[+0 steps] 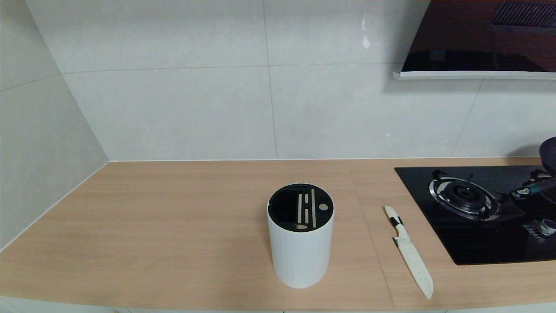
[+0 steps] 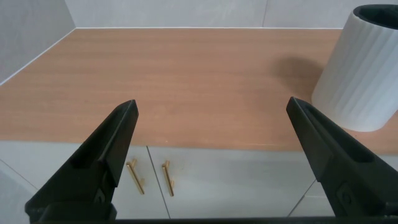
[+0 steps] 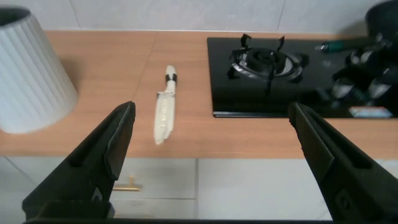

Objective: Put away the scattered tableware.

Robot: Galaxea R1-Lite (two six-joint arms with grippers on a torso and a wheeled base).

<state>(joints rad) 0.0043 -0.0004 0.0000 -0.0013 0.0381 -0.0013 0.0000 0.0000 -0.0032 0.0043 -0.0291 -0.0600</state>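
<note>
Knife loose on the worktop, slotted holder standing empty; both hands spread, holding nothing.

The knife [image 1: 408, 250] lies flat on the worktop [image 1: 173, 226], right of the white ribbed knife holder [image 1: 300, 237] and apart from it, just left of the gas hob [image 1: 473, 213]. Its cream handle with a black band [image 1: 396, 221] points to the far side and its pale blade tip to the near edge. It is judged light, stiff and smooth, so probably slippery. The blade lies too flat to pinch, so the thicker handle at or behind the band is the place to take hold. The slots [image 1: 306, 208] in the holder's black top are narrow, so the blade must go in tip down. The left hand [image 2: 211, 109] and right hand [image 3: 211, 111] hang off the near edge, fingers wide apart. No brand or label is readable; faint specks on the blade cannot be made out.
</note>
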